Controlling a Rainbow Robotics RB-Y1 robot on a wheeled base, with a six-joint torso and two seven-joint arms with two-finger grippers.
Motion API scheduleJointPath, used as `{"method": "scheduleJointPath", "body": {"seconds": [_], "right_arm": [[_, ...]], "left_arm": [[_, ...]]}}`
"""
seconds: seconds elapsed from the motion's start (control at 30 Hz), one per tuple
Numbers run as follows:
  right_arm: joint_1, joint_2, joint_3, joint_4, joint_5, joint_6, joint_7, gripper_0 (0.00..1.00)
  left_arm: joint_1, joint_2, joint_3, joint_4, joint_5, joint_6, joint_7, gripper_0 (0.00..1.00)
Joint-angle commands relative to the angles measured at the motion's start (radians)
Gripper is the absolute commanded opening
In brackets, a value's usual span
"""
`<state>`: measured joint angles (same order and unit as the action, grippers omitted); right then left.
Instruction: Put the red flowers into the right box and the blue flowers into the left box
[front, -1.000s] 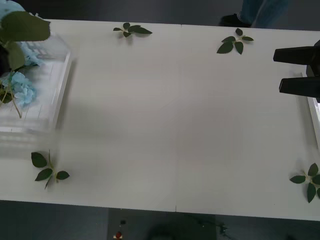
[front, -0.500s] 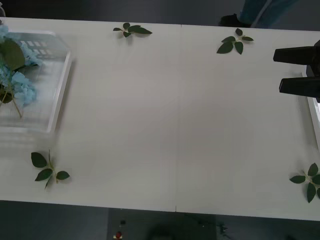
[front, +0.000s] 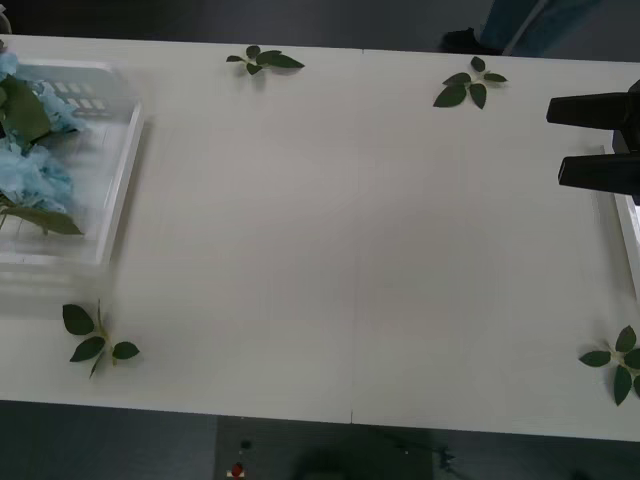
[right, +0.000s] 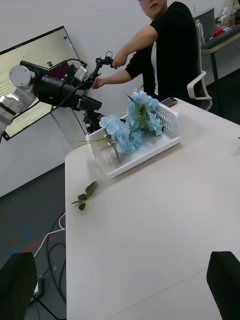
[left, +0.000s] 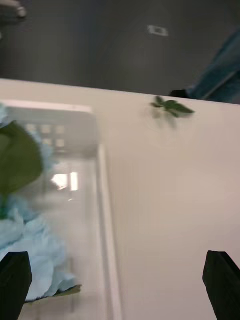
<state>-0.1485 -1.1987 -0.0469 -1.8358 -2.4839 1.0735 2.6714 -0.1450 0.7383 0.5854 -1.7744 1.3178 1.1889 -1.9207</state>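
Observation:
The blue flowers (front: 30, 170) lie in the left box (front: 120, 170) at the table's far left; they also show as a pale heap (right: 127, 127) in the tray (right: 145, 155) and close up (left: 25, 240) beside the rim (left: 102, 200). My left gripper (left: 119, 265) hovers open by the box's outer side, holding nothing. My right gripper (front: 555, 143) stands open at the table's right edge, its black fingers (front: 590, 110) pointing inward, just above the narrow strip of the right box (front: 630, 235). The red flowers are out of view.
Loose green leaf sprigs lie at the back (front: 265, 60), the back right (front: 470, 85), the front left (front: 95, 335) and the front right (front: 615, 360). The white table (front: 350, 250) spans the view between the boxes.
A blue flower with its big leaf has dropped from the top left down into the left box. The right gripper has not moved.

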Motion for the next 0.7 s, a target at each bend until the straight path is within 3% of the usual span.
{"method": "scheduleJointPath", "body": {"seconds": [0.03, 0.23, 0.43, 0.7], "right_arm": [[-0.006, -0.009, -0.010, -0.011, -0.007, -0.003, 0.027, 1.00], [-0.006, -0.009, -0.010, -0.011, -0.007, -0.003, 0.027, 1.00], [-0.006, -0.009, -0.010, -0.011, -0.007, -0.003, 0.027, 1.00], [-0.006, -0.009, -0.010, -0.011, -0.007, -0.003, 0.027, 1.00]], "left_arm": [[0.022, 0.076, -0.032, -0.056, 0.150, 0.009, -0.086, 1.00], [0.024, 0.202, -0.226, -0.096, 0.408, -0.068, -0.087, 1.00], [-0.001, 0.343, -0.498, -0.128, 0.701, -0.278, -0.172, 1.00], [-0.058, 0.365, -0.665, -0.195, 0.805, -0.399, -0.328, 1.00]]}}
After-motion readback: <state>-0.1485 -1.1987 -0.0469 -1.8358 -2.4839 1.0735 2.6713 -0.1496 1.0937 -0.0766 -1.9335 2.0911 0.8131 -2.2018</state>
